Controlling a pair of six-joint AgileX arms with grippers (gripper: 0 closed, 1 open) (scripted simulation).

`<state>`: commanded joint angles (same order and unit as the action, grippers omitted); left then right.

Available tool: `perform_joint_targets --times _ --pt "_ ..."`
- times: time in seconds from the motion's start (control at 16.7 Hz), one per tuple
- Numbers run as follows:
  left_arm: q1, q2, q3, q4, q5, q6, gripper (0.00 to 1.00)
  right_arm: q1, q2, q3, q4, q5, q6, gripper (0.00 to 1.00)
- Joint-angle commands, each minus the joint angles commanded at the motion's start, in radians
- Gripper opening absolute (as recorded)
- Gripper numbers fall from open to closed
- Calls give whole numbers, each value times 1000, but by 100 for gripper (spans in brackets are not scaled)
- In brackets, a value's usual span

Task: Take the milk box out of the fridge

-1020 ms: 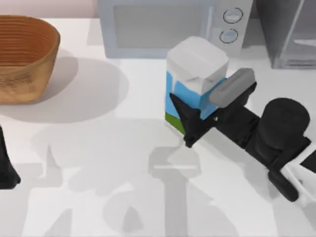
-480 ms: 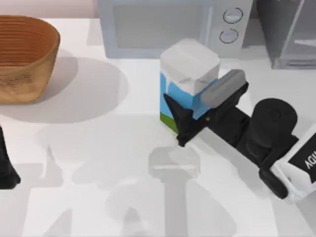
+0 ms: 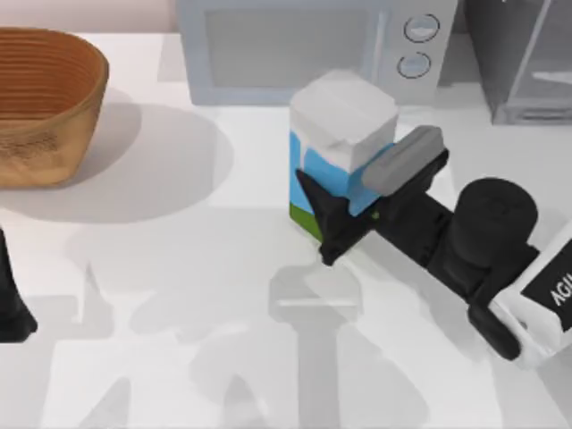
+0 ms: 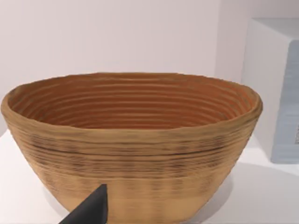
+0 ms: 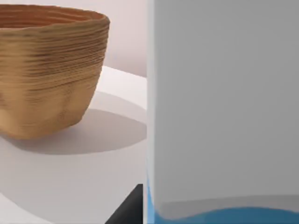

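Note:
The milk box [image 3: 344,112], white on top with blue sides and a green strip at its base, stands upright in front of the microwave, left of the fridge [image 3: 523,63]. My right gripper [image 3: 365,186] is shut on the milk box, one dark finger on its near side and a grey finger [image 3: 404,158] on its right side. In the right wrist view the milk box [image 5: 224,107] is very close to the camera. Whether the box rests on the table or hangs just above it I cannot tell. My left gripper [image 3: 11,304] is parked at the table's left edge.
A pale blue-grey microwave [image 3: 295,49] with two knobs stands at the back. A woven brown basket [image 3: 45,98] sits at the back left, and the left wrist view faces that basket [image 4: 131,140] closely. White tabletop [image 3: 179,340] stretches across the front.
My right gripper has carried the milk box a little to the left, away from the fridge. Over the last half second it has hardly moved. The left arm is still.

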<state>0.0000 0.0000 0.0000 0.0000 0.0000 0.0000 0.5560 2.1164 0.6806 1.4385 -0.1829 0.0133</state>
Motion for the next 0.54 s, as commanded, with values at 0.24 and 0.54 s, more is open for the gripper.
perform_joint_targets --times 0.24,0.54 --pt "0 0 0 0 0 0 100 0 0 0 0 0 0 100" --pt "0 0 0 0 0 0 100 0 0 0 0 0 0 100"
